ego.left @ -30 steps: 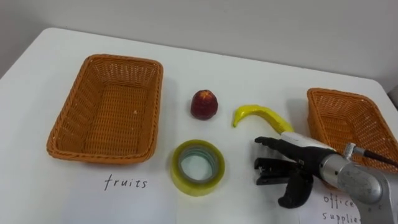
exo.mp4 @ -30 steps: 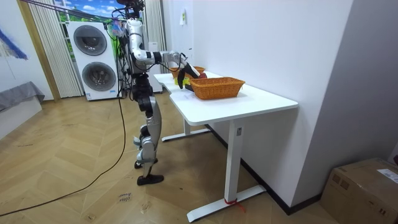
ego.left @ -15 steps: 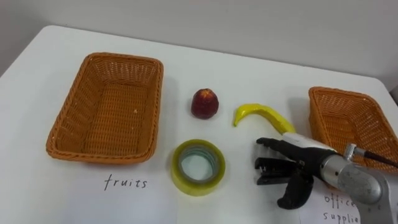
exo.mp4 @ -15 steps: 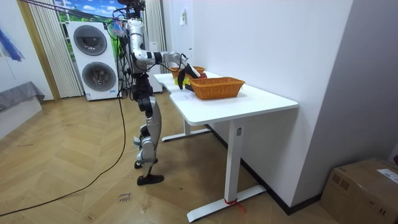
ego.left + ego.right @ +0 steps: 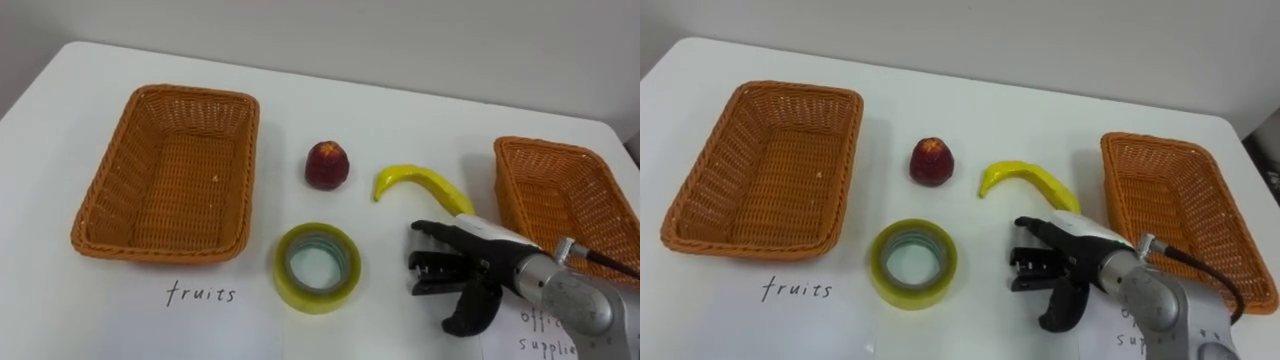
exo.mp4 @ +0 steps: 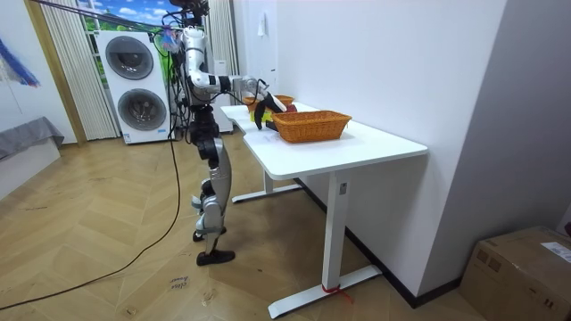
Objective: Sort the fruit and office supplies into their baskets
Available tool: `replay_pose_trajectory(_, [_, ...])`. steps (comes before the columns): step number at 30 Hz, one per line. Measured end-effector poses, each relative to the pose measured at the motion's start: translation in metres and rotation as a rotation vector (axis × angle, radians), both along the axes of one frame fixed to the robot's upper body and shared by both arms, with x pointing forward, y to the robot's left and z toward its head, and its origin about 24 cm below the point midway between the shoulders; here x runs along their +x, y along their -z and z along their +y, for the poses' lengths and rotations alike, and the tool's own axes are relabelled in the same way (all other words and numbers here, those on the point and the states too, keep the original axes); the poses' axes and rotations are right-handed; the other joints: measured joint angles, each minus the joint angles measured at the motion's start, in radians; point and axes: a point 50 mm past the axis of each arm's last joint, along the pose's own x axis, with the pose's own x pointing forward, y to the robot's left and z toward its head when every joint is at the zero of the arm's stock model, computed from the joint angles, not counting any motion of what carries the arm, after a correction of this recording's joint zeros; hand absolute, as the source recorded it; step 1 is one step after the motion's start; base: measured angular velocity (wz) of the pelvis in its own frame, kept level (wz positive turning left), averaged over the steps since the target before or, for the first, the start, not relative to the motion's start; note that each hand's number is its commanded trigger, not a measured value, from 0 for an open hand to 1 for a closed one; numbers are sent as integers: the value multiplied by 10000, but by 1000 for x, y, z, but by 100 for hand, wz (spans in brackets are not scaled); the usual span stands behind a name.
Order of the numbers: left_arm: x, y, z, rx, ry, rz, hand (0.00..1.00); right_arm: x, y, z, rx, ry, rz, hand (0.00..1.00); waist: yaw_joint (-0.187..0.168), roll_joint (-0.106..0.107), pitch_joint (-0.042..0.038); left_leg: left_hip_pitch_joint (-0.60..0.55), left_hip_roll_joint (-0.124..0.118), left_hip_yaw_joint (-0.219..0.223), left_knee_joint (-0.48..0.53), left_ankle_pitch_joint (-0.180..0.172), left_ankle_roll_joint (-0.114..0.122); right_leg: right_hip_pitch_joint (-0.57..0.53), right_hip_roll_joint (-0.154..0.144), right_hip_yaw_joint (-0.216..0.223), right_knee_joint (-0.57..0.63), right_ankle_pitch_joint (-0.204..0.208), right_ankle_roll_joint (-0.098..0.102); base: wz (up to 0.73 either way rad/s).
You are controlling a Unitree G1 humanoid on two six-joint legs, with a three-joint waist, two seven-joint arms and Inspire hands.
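Stapler (image 5: 428,275), black, flat on the white table (image 5: 400,110), a short way to the robot's right of the tape roll (image 5: 287,272). Sits under the right hand (image 5: 495,262), which reaches in from the roll's right: fingers stretched out flat above the stapler, thumb hanging down on its near side, nothing gripped. Cannot tell whether the fingers touch the stapler's top.

Yellowish tape roll lying flat, hole upward, near the table's front edge, apart from everything else.

Beyond the roll and slightly right, a red apple (image 5: 327,165), upright. Farther right of the roll at the same depth, a yellow banana (image 5: 420,183), curved, its far end close to the back of the hand. Both stand between the two baskets, in neither.

Left of the roll, a wicker basket (image 5: 160,247), nothing in it, with a handwritten label (image 5: 203,293) on the table before it. Well right of the roll, past the hand, a second wicker basket (image 5: 545,146), partly covered by the forearm at its near corner.

Seen from the room: stands upright at the table's long side, right arm held out over the baskets, washing machines (image 6: 134,85) behind.
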Motion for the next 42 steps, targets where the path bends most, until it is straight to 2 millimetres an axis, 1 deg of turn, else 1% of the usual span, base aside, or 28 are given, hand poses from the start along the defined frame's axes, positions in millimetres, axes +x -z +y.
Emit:
replay_pose_trajectory(2, [0,0,0,-3,0,-1,0,0,0,0,-4,29,-56,0,0,34,-6,-1,0,-1,-2,0,0,1,-1,-2,1,4,0,0])
replay_pose_trajectory(7, [0,0,0,-11,-6,14,0,-1,1,0,86,99,-124,0,12,123,-54,16,-1,0,2,1,1,7,1,6,-1,8,1,0])
replay_pose_trajectory(16, [-5,1,-1,-34,-53,127,0,-3,6,2,562,339,-201,0,5,205,-52,168,3,-6,-16,2,1,167,-3,-26,-12,13,0,0])
replay_pose_trajectory(27, [-8,3,-3,-48,-176,392,0,-2,7,1,533,478,-285,0,-5,215,-58,158,2,-52,-64,3,0,192,-2,-75,-1,36,-10,0])
replay_pose_trajectory(28, [-8,3,-3,-45,-186,412,0,-2,7,1,528,479,-288,42,-6,220,-62,155,2,-51,-47,4,0,219,0,-67,-1,37,-9,0])
replay_pose_trajectory(29, [-9,3,-3,-43,-193,428,0,-2,7,1,531,483,-294,100,-6,221,-63,155,3,-51,-21,4,0,226,2,-65,-3,38,-9,0])
replay_pose_trajectory(35, [-8,3,-4,-46,-217,462,0,-2,7,2,557,538,-414,100,-11,244,-72,162,4,-61,0,4,0,257,1,-71,-12,40,-8,0])
replay_pose_trajectory(39, [-7,4,-6,-122,-239,431,0,1,6,0,477,836,-969,100,-17,345,-90,171,1,-70,-12,3,1,280,-2,-78,-15,44,-4,0])
replay_pose_trajectory(42, [-8,5,-8,-156,-260,460,0,1,7,0,472,901,-1040,100,-8,402,-113,167,2,-100,-12,3,0,279,2,-104,-16,44,-5,1])
